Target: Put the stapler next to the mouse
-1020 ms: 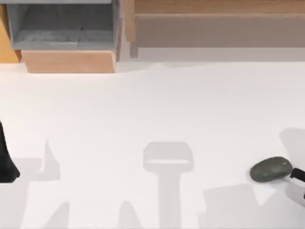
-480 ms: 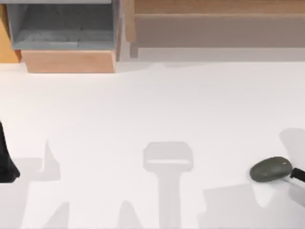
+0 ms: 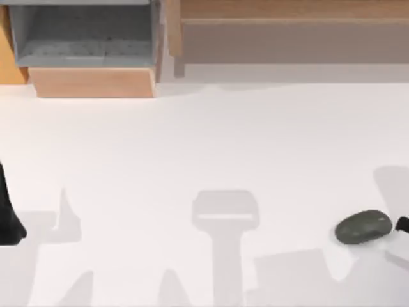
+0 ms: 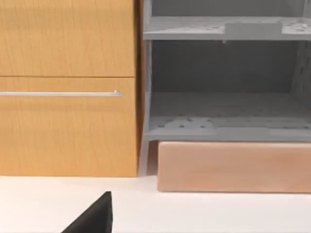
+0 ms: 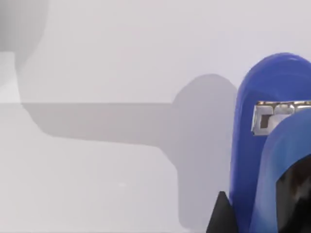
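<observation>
The dark grey-green mouse (image 3: 363, 227) lies on the white table (image 3: 204, 141) near its right edge. A black part of my right gripper (image 3: 402, 224) shows just right of the mouse, at the edge of the top view. In the right wrist view the bright blue stapler (image 5: 262, 145) is very close, with a metal strip on it. My right gripper (image 5: 257, 211) is shut on it, black fingers (image 5: 221, 216) on either side. The stapler casts a shadow on the table below. My left gripper (image 3: 7, 220) is parked at the table's left edge.
A grey open shelf unit (image 3: 86, 35) on a wooden base stands at the back left, beside an orange wood cabinet (image 4: 68, 87) with a metal handle. A long wooden bench (image 3: 287, 32) runs along the back right.
The black part of my right gripper has slid a little up and right, towards the edge of the top view. The shadow at the lower right has spread leftward. The mouse has not moved.
</observation>
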